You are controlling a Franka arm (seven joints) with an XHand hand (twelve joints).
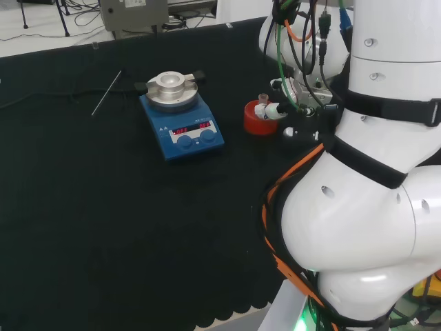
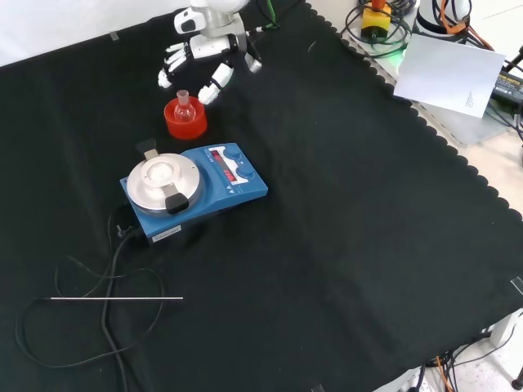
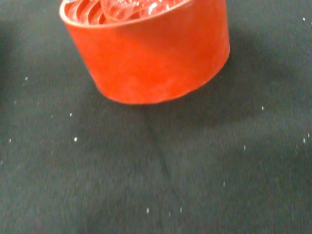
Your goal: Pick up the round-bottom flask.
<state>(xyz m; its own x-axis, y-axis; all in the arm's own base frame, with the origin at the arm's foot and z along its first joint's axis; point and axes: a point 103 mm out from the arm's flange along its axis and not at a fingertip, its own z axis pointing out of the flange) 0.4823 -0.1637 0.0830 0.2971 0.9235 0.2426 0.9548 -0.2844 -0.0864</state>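
Note:
A small clear round-bottom flask [image 2: 184,104] stands upright in a red ribbed stand [image 2: 185,122] on the black cloth. In the front view the hand [image 2: 204,51] hovers just beyond the flask, its fingers [image 2: 215,81] relaxed and spread, reaching down on both sides of the neck without closing on it. From the head view the flask's neck [image 1: 262,99] rises from the stand [image 1: 257,121], and a white fingertip of the hand [image 1: 273,109] lies close beside it. The wrist view looks at the stand [image 3: 151,53] from close up, with the flask's glass [image 3: 131,6] in it.
A blue hotplate stirrer [image 2: 194,189] with a round metal top sits just in front of the stand in the front view, its cable [image 2: 106,327] trailing nearer. A thin metal rod [image 2: 114,299] lies on the cloth. The arm's white links [image 1: 365,207] stand at the head view's right.

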